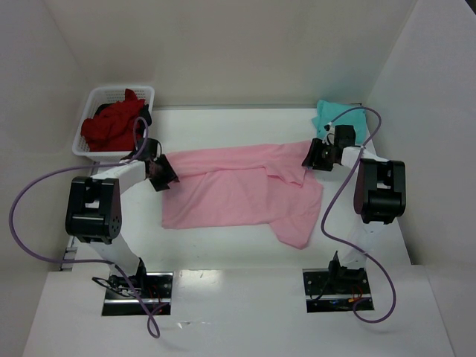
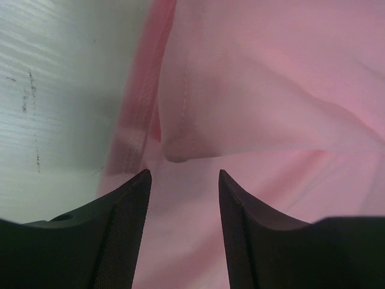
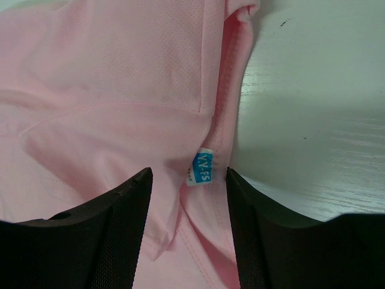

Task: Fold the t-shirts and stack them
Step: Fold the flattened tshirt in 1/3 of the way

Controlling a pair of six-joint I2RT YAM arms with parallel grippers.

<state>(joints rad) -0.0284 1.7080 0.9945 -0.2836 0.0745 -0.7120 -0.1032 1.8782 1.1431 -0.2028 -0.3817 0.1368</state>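
A light pink t-shirt (image 1: 238,190) lies spread across the middle of the table, with its right part bunched and folded over. My left gripper (image 1: 165,176) is at the shirt's left edge. In the left wrist view it (image 2: 184,174) is open, with pink cloth (image 2: 271,90) and a hem under the jaws. My right gripper (image 1: 311,160) is at the shirt's upper right edge. In the right wrist view it (image 3: 189,171) is open, astride the pink collar seam (image 3: 120,90) and a blue label (image 3: 203,165). A teal t-shirt (image 1: 335,119) lies folded at the back right. Dark red shirts (image 1: 111,123) fill the basket.
A white lattice basket (image 1: 97,97) stands at the back left corner, close behind my left arm. White walls close in the table on the left, back and right. Purple cables loop beside both arms.
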